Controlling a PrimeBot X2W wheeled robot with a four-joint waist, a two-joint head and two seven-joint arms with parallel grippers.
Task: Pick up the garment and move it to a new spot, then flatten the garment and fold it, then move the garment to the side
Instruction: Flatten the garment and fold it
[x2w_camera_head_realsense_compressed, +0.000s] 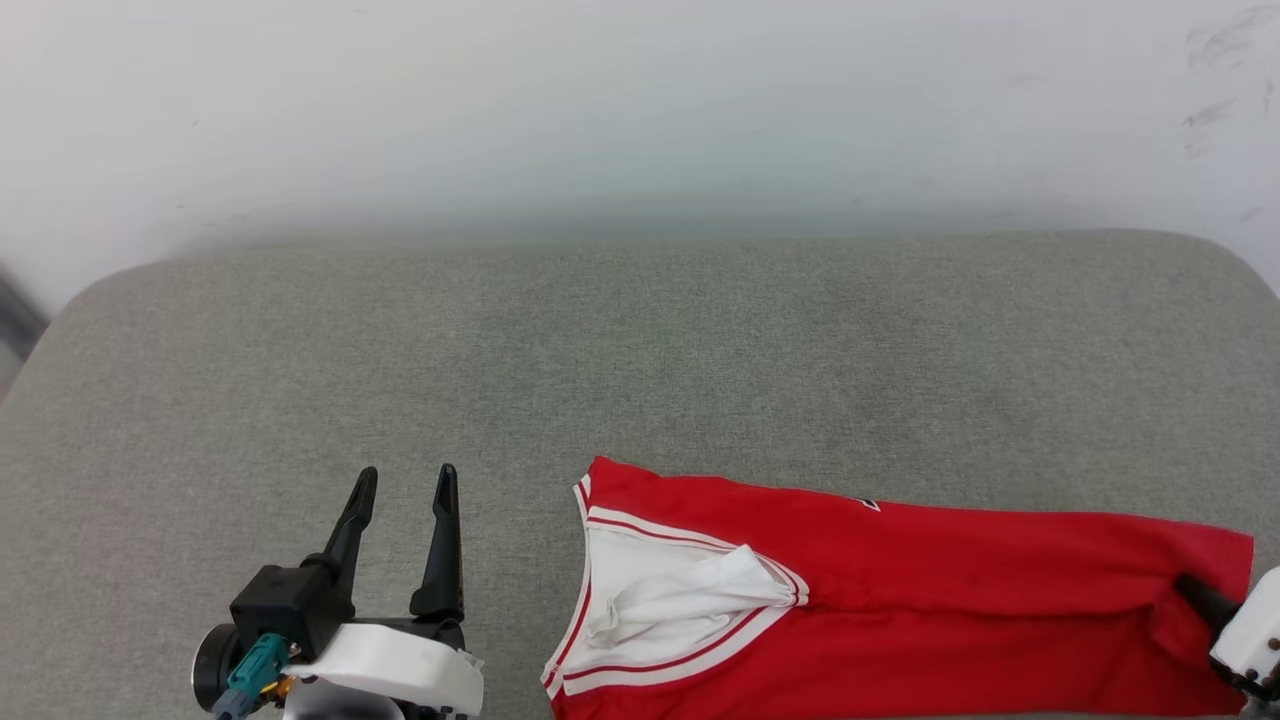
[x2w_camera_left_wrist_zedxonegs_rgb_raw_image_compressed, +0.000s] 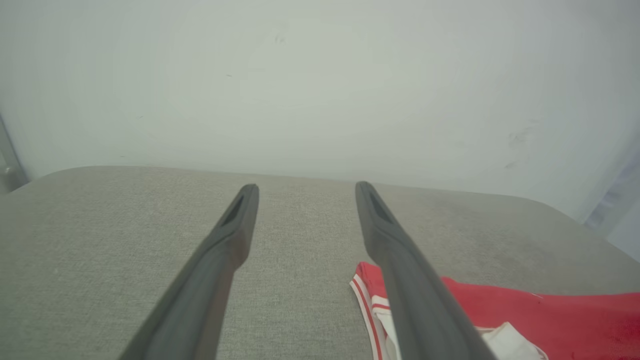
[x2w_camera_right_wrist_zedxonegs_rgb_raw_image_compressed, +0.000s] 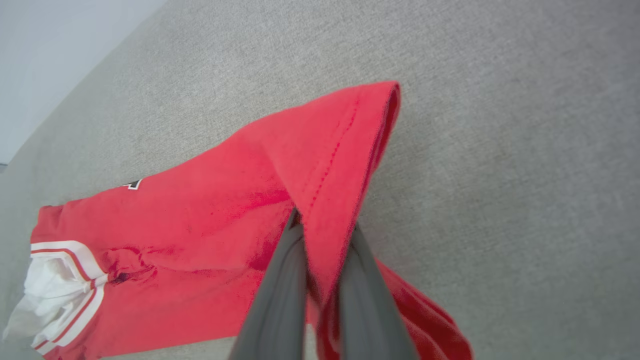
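Right wrist: right gripper (x2w_camera_right_wrist_zedxonegs_rgb_raw_image_compressed: 325, 223) pinches stitched red garment (x2w_camera_right_wrist_zedxonegs_rgb_raw_image_compressed: 200, 225).

No legible text; garment (x2w_camera_head_realsense_compressed: 950, 600) shows tiny print corner (x2w_camera_head_realsense_compressed: 868, 505), unreadable.

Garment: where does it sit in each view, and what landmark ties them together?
Head view: garment lower right, bottom centre to right edge.
Left wrist view: garment in lower right corner, partly behind a left finger.
Right wrist view: garment left and centre, hem pinched between the right fingers.
Landmark: its white-lined opening with striped trim.
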